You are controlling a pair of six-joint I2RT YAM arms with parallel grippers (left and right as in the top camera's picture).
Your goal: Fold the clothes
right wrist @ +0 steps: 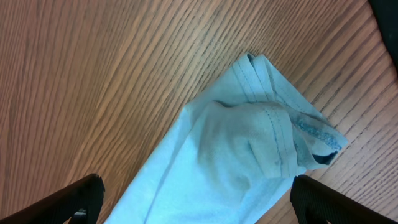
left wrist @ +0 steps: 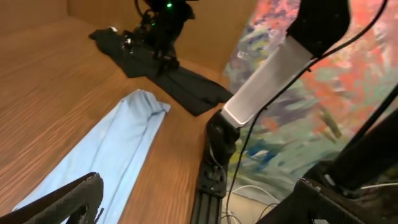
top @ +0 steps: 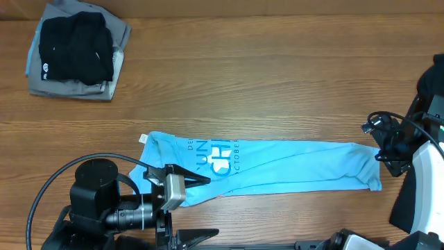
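Down along the near edge of the table (top: 263,83), the shirt (top: 298,167) lay flat as a long narrow strip. Its long axis ran left to right. The end with the white print (top: 219,157) pointed at the left side, and the plain end sat over by the right arm (top: 424,167). It looked roughly straight, with a few creases.

Counting things up:
- one light blue shirt
- one stack of folded black and grey clothes (top: 73,52) in the far left corner, well apart from the shirt
- one dark garment (left wrist: 180,81) spread out past the shirt's far end, which only the left wrist camera showed
- two arms

The left gripper (top: 211,206) was high at the near left, pointing right. Its jaws were spread wide with nothing in them, and one finger (top: 191,178) reached over the shirt's near edge by the print. I couldn't tell if it was touching the cloth.

The right gripper (right wrist: 196,186) hung above the shirt's bunched-up right end, aimed down at it. It was gaping too, with one finger on each side of the cloth, and it wasn't gripping anything.
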